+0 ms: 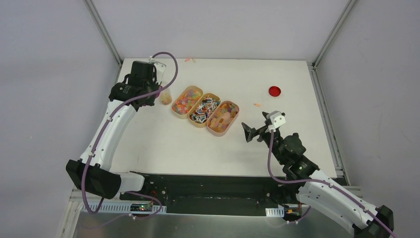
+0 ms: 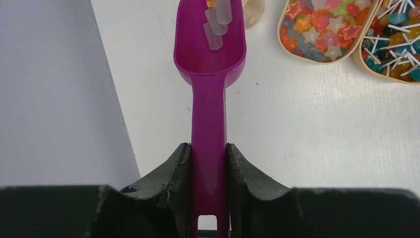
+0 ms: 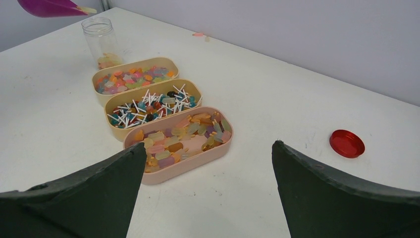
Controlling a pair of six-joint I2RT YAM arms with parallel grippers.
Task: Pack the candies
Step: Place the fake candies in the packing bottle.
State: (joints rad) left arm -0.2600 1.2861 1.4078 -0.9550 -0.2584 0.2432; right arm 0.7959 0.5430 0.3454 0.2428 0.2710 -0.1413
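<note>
My left gripper [image 2: 208,146] is shut on the handle of a magenta scoop [image 2: 210,59]. The scoop's bowl holds a few pale translucent candies [image 2: 216,25] and hangs beside and above a clear jar [image 3: 101,42] with some candies at its bottom. Three oval trays lie in a row: mixed bright star bits [image 2: 319,27], stick-wrapped pieces [image 3: 153,106] and pale orange-yellow gummies [image 3: 181,139]. In the top view the left gripper [image 1: 146,82] is at the far left by the jar [image 1: 166,97]. My right gripper [image 3: 209,145] is open and empty, to the right of the gummy tray [image 1: 223,118].
A flat red round lid [image 1: 274,90] lies right of the trays and also shows in the right wrist view [image 3: 346,144]. Stray candies lie at the far edge [image 1: 189,60] and near the lid [image 1: 257,105]. The left wall stands close to the scoop.
</note>
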